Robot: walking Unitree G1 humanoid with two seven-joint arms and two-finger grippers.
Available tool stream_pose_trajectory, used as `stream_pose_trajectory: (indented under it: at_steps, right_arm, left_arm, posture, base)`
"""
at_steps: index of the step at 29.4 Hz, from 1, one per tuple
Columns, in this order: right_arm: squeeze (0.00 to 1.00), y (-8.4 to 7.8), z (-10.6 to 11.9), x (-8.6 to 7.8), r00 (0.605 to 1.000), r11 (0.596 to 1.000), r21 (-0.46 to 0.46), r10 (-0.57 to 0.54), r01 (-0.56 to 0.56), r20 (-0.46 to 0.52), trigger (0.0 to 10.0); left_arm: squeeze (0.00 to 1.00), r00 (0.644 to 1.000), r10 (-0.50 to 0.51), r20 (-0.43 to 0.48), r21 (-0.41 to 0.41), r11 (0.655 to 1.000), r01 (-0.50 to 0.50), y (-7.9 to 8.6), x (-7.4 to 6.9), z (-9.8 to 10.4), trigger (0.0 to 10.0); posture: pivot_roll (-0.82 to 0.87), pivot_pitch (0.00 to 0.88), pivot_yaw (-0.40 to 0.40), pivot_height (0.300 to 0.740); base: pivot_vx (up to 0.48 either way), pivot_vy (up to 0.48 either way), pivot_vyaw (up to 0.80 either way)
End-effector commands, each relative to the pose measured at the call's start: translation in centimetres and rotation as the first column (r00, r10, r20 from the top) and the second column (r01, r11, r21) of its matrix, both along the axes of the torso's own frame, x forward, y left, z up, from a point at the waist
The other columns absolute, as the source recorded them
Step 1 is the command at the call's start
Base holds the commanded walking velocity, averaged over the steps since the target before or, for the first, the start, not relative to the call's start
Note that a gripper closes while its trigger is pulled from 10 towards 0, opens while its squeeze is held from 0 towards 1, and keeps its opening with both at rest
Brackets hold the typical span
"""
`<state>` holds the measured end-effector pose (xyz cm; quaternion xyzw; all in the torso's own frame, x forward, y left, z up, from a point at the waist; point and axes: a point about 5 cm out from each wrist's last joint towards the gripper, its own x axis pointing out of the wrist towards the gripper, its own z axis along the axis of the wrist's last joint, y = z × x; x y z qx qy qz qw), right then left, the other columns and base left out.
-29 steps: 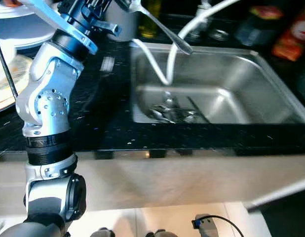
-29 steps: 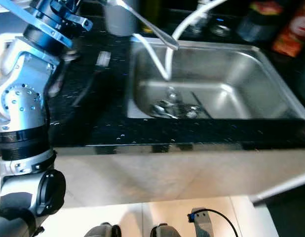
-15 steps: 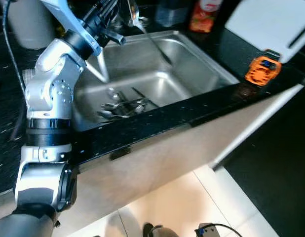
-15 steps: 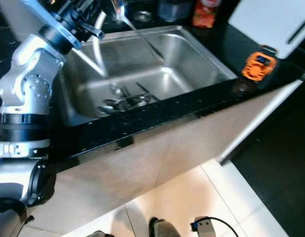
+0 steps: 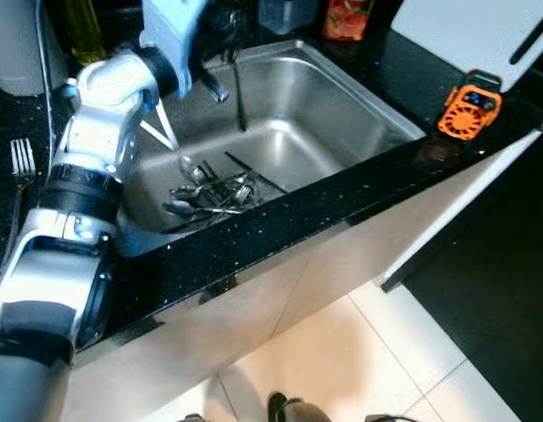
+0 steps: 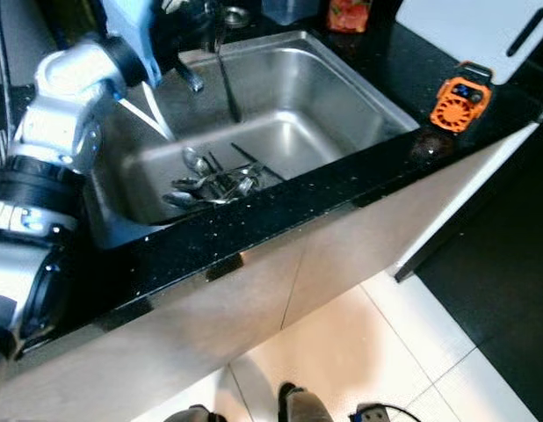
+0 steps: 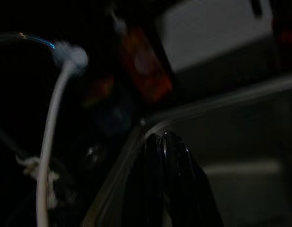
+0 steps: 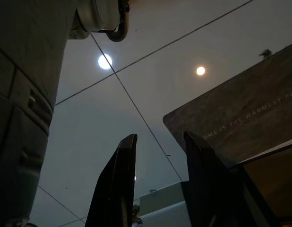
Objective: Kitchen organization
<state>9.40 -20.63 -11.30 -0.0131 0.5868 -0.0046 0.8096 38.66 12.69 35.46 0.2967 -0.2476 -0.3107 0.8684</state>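
A: You've got the left gripper (image 5: 220, 26) up at the back edge of the stainless steel sink (image 5: 359, 110), fingers pinched together on a long dark-handled utensil (image 5: 239, 97) hanging over the basin.

B: Looks like the sorting step. You'll want to lower it into the sink next. More cutlery (image 5: 208, 192) lies piled on the sink floor.

A: Right gripper (image 8: 155, 179) points at the floor, fingers apart, empty.

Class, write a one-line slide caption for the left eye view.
Left hand holds a utensil above a sink with piled cutlery.
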Motion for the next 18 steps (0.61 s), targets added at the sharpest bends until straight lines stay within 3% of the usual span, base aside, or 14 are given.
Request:
stream_pose_trajectory:
  at_steps: [1, 5, 8, 10, 18]
  right_arm:
    - [0.00, 0.0, -0.3, -1.6, 0.999, 1.000, 0.005, -0.017, 0.017, -0.043, 10.0]
    - [0.00, -0.2, -0.5, -2.8, 0.998, 1.000, 0.004, -0.027, 0.028, -0.063, 10.0]
    - [0.00, -0.2, -0.5, -3.1, 0.997, 1.000, 0.004, -0.030, 0.030, -0.066, 10.0]
    - [0.00, -0.4, -0.6, -3.9, 0.996, 0.999, 0.004, -0.052, 0.053, -0.072, 10.0]
    - [0.00, -0.8, -0.7, -5.7, 0.992, 0.996, 0.002, -0.087, 0.088, -0.093, 10.0]
  left_arm:
    - [0.00, 1.000, -0.005, 0.023, 0.068, 0.998, 0.004, -0.3, 0.1, 0.3, 10.0]
    - [0.00, 0.998, -0.044, -0.035, 0.186, 0.981, 0.050, -0.9, 0.7, -1.7, 10.0]
    - [0.00, 0.997, -0.063, -0.051, 0.219, 0.973, 0.073, -1.3, 0.8, -2.3, 10.0]
    - [0.00, 0.991, -0.099, -0.093, 0.277, 0.953, 0.121, -2.5, 1.0, -3.8, 10.0]
    - [0.02, 0.969, -0.134, -0.207, 0.354, 0.913, 0.202, -4.3, 1.2, -6.7, 10.0]
  posture:
    - [-0.02, 0.237, -0.021, 0.740]
    - [-0.05, 0.273, -0.015, 0.740]
    - [-0.06, 0.286, -0.009, 0.740]
    - [-0.10, 0.310, -0.004, 0.740]
    - [-0.13, 0.337, -0.001, 0.740]
  base:
    - [0.000, 0.000, 0.00]
    - [0.000, 0.000, 0.00]
    - [0.000, 0.000, 0.00]
    - [0.000, 0.000, 0.00]
    - [0.000, 0.000, 0.00]
